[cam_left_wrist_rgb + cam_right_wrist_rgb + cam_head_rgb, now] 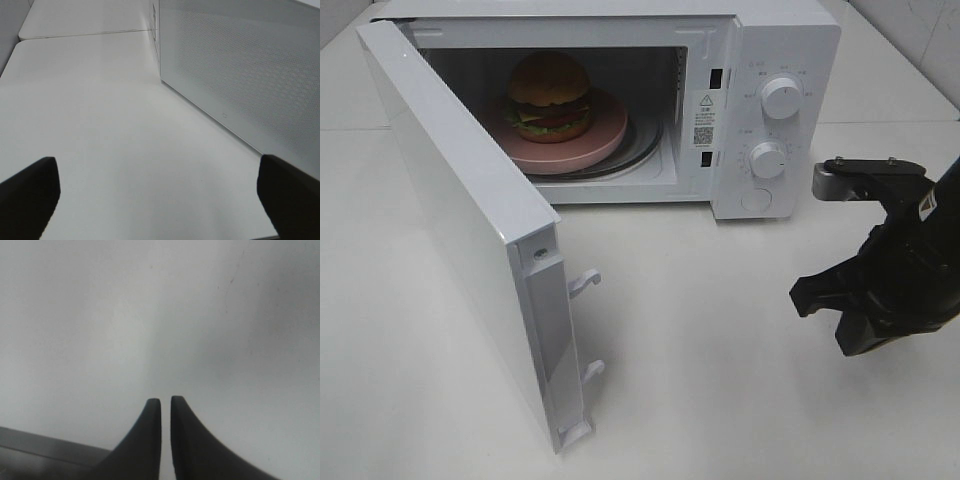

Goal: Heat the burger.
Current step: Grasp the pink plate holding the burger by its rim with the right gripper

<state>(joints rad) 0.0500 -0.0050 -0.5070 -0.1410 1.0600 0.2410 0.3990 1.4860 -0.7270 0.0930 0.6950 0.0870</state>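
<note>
The burger, with a brown bun and green lettuce, sits on a round pink plate inside the open white microwave. Its door swings out towards the front left. My right gripper hangs low over the table to the right of the microwave's front. In the right wrist view the right gripper has its black fingers almost touching, with nothing between them. Seen from the left wrist, my left gripper is open wide and empty, beside a dotted white panel of the microwave. The left arm is out of the high view.
The plate rests on the glass turntable. Two round knobs sit on the microwave's right panel. Two white latch hooks stick out of the door's free edge. The white table runs from the microwave to the front edge.
</note>
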